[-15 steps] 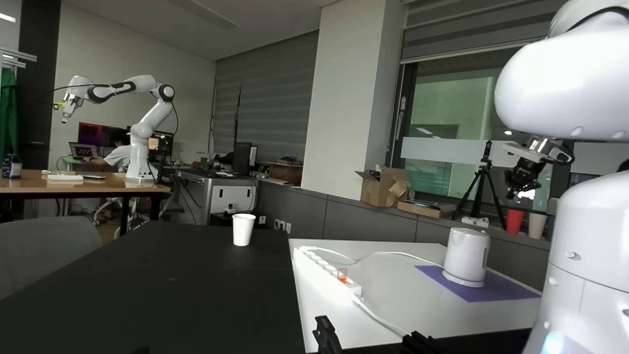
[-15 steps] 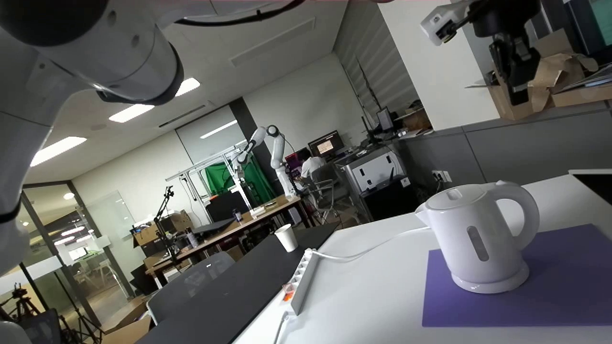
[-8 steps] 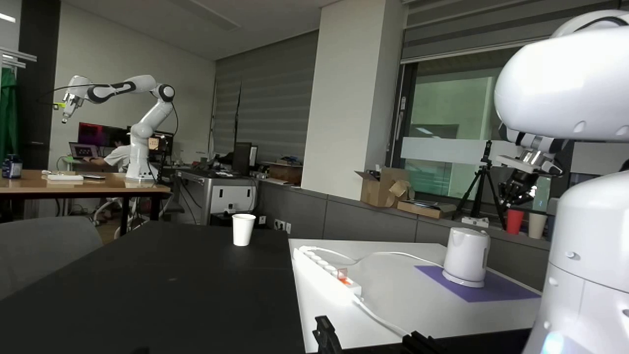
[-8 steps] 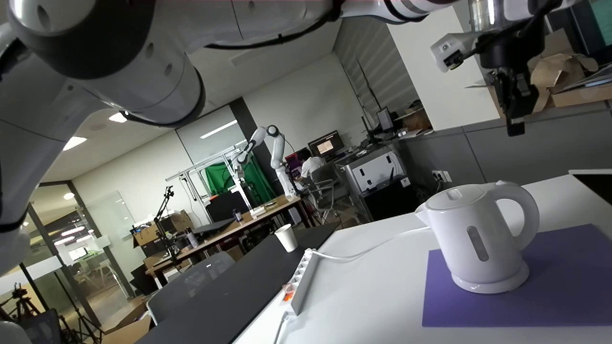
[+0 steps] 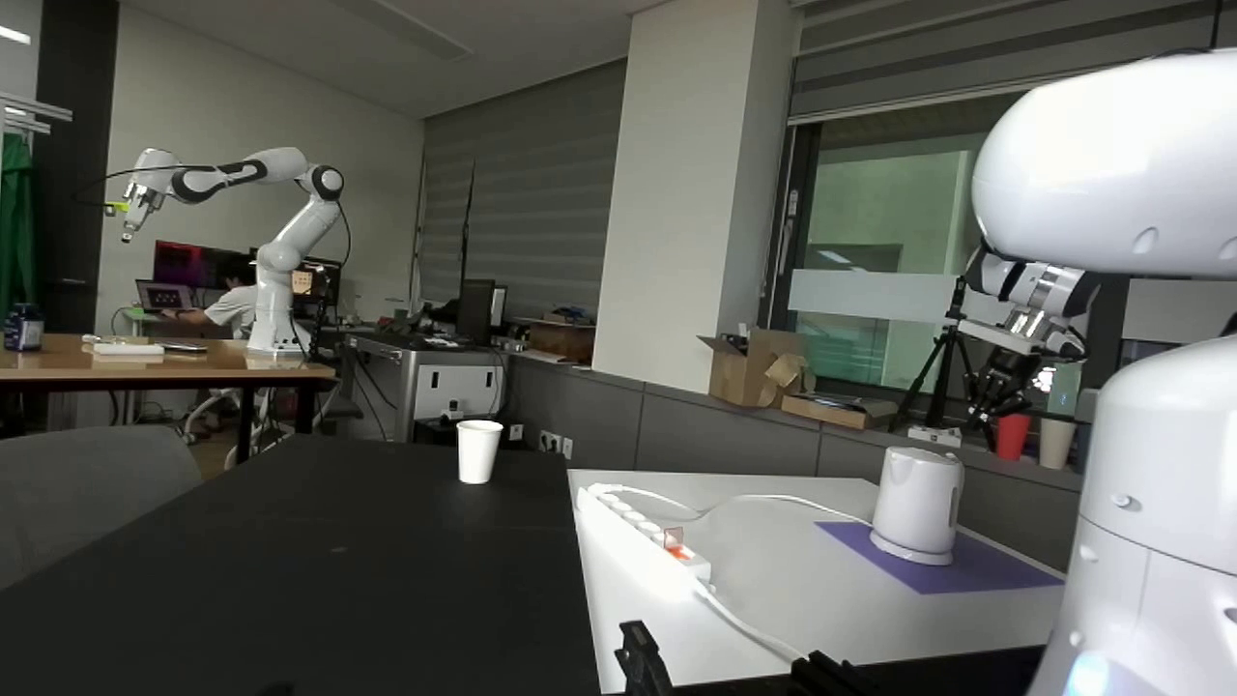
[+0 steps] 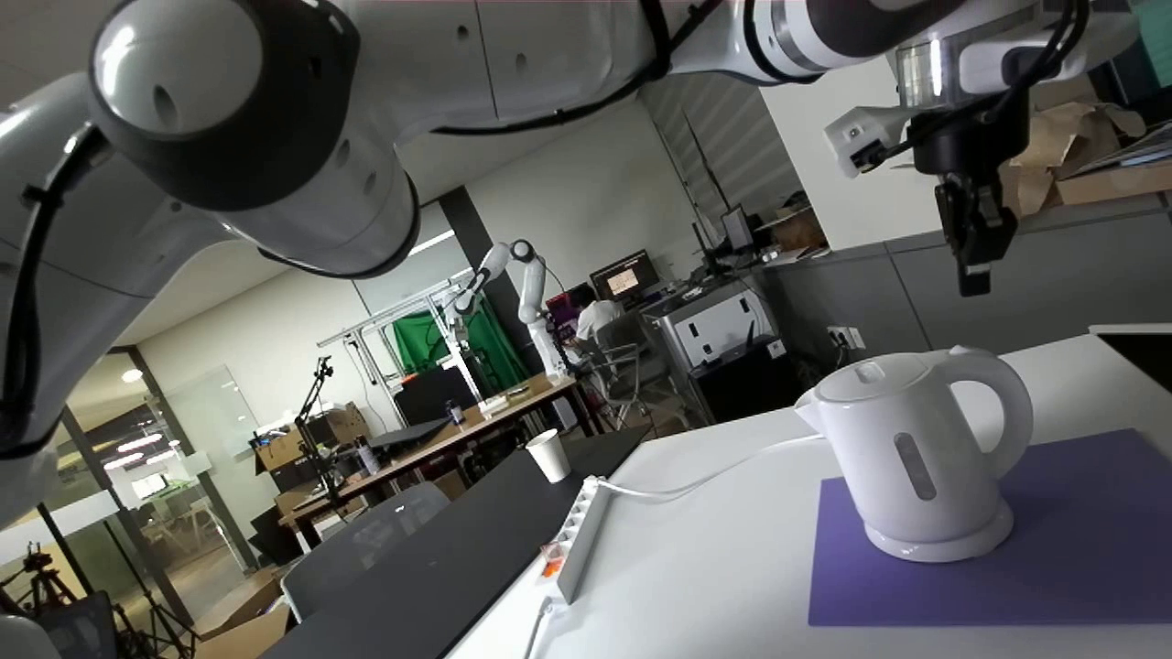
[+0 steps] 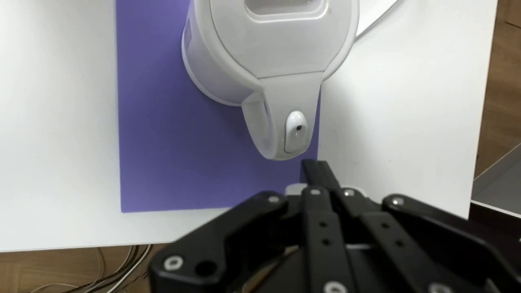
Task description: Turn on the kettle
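The white kettle stands upright on its base on a purple mat. In the wrist view the kettle lid is at the top, with the handle toward the gripper. A small white switch with a dark dot sits on top of the handle. My gripper is shut and empty, fingertips together. In that view they appear just below and right of the handle's end. In an exterior view the gripper hangs above the kettle's handle, apart from it. The kettle also shows in an exterior view.
A white power strip with a red switch lies on the white table. A white cord runs between it and the kettle. A white paper cup stands on the black table. Cardboard boxes sit on the sill.
My gripper has come down toward the kettle, and in an exterior view it has also shifted left. It stays shut. The kettle, cord and cup have not moved.
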